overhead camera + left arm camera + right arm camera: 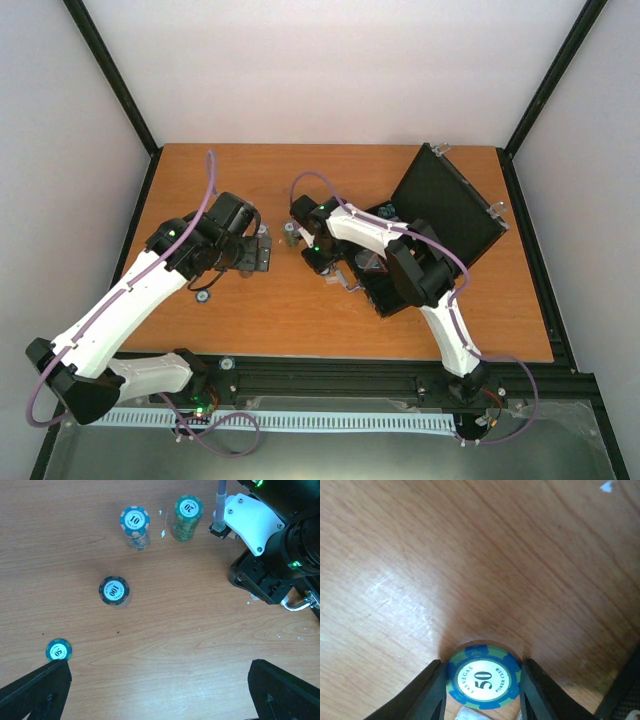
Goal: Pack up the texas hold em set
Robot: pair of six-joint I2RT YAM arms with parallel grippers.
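Far to the left of the black case point(450, 208), the left tool point(159, 672) is seen hanging over the tabletop point(250, 180). Its jaws are spread wide and nothing is held between them. A small round disc point(203, 296) is lying on the wood beside that arm, well away from the case.

Nearer the case, four lots of chips are seen in the left wrist view, all standing apart from one another. A single chip marked 50 point(59, 650) is placed farthest from the case. It is followed by a short stack marked 100 point(114, 591) and then a stack marked 10 point(135, 522). Closest to the case stands a taller stack marked 20 point(188, 511).

Just left of the case, the right tool point(481, 664) is lowered to the wood. A chip marked 50 point(484, 680) is clasped between its fingers point(427, 697), which are pressed against the chip's two sides with the jaws partly closed. Whether more chips lie beneath it cannot be told.

The case itself is set toward the right of the tabletop and is opened. Its lid is tilted up and back, and its base is partly hidden by the right arm.
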